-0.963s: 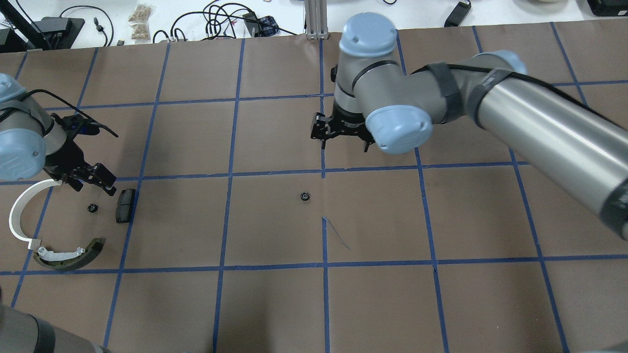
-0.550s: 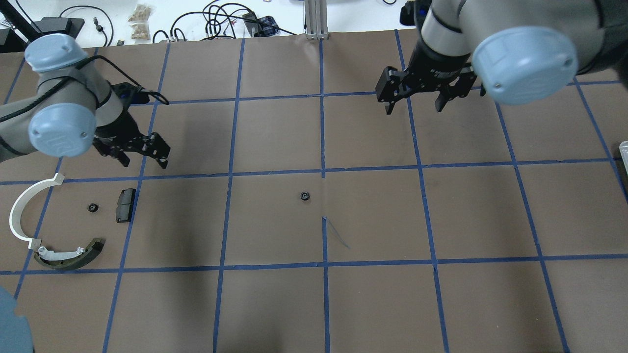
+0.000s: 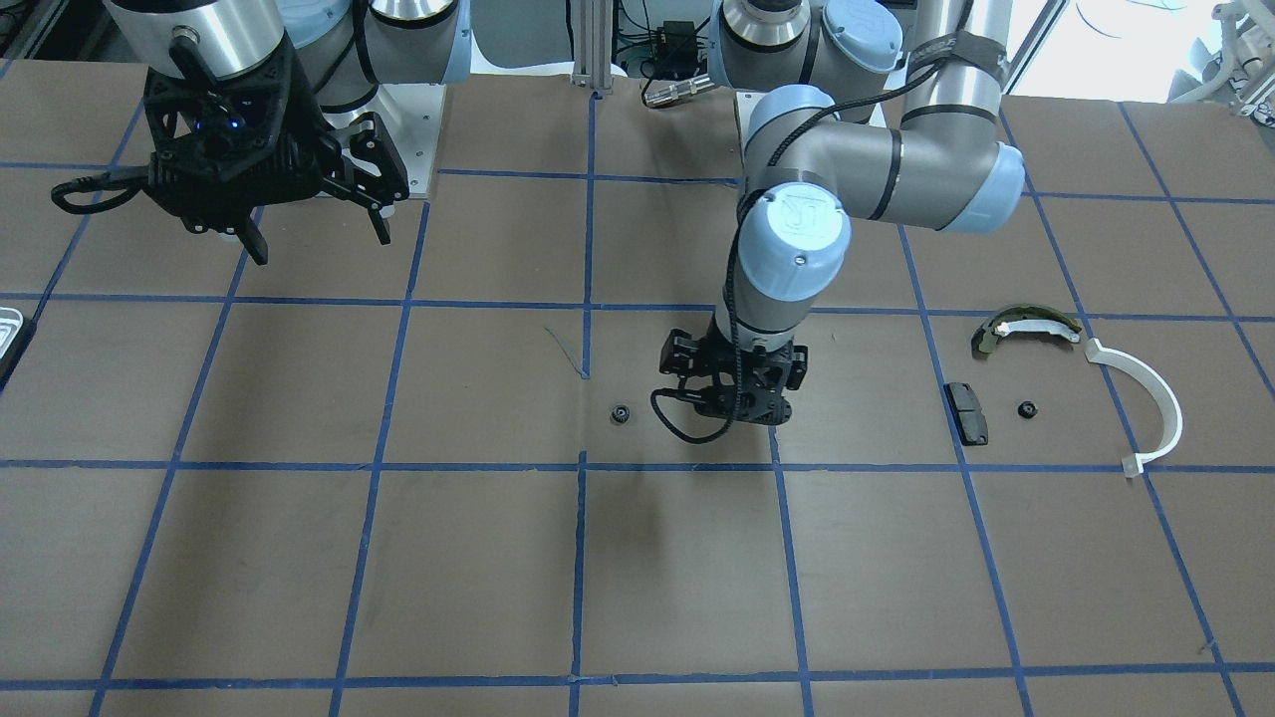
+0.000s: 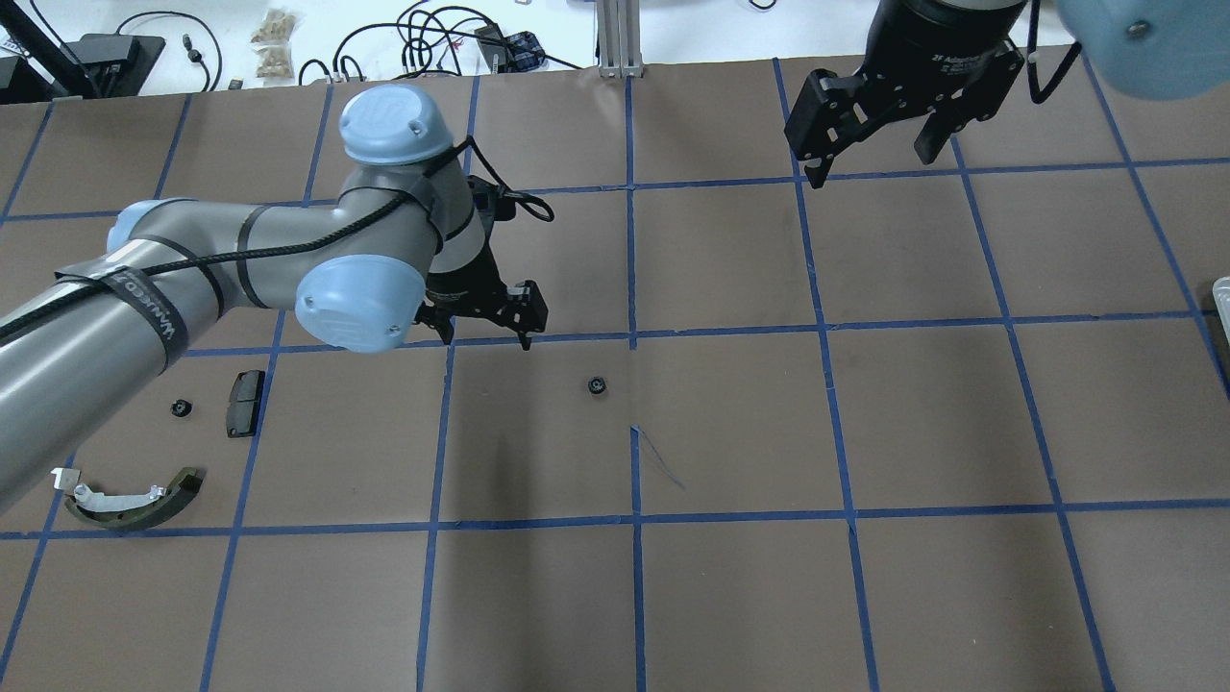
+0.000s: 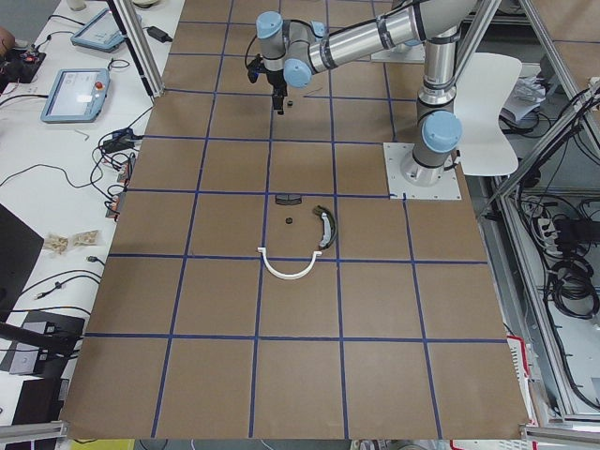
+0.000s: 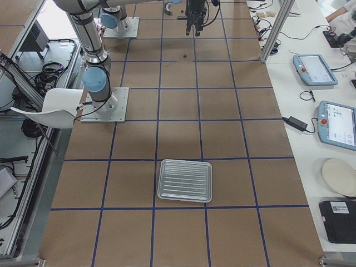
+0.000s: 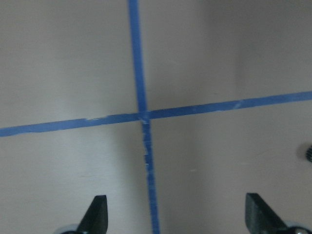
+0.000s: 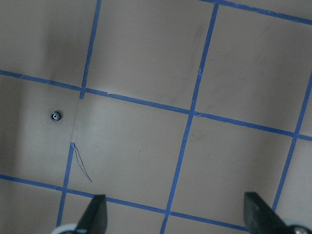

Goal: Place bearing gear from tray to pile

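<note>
A small black bearing gear [image 4: 597, 385] lies alone on the brown paper near the table's centre; it also shows in the front view [image 3: 620, 412] and the right wrist view [image 8: 56, 116]. My left gripper [image 4: 486, 340] is open and empty, just left of and behind it. My right gripper [image 4: 873, 161] is open and empty, high over the far right. The pile holds an olive-and-white shoe [image 4: 135, 500], a black pad [image 4: 244, 402], a white strip [image 3: 1155, 398] and a second small gear [image 4: 180, 407]. The silvery tray [image 6: 184, 181] sits at the table's right end.
My left arm [image 4: 192, 259] stretches over the pile and hides most of the white strip in the overhead view. Cables and small items [image 4: 423, 43] lie on the white bench past the table's far edge. Blue tape lines grid the brown paper.
My left gripper swung from over the pile rightwards to beside the centre gear. My right gripper moved back and to the right, away from the centre. Both stayed open.
</note>
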You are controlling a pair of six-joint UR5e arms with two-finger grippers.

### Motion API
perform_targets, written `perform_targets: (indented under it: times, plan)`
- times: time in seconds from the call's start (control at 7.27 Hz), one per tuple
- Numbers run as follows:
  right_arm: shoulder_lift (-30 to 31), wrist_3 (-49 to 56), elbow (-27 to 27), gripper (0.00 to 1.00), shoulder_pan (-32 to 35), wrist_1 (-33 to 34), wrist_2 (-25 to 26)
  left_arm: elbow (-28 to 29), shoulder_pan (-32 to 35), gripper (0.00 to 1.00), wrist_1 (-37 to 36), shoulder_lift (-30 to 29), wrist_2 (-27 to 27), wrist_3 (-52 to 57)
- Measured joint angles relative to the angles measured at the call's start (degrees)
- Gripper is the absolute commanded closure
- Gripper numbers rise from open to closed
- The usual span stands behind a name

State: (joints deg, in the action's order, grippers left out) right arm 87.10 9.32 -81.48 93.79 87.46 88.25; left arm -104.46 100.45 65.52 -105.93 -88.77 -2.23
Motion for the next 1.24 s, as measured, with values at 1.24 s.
perform_targets:
  times: [1.24]
  plan:
    - [3.6, -10.5, -8.6, 0.0, -2.9, 7.5, 3.3, -0.6, 6.8, 0.17, -13.1, -9.5, 3.5, -2.7]
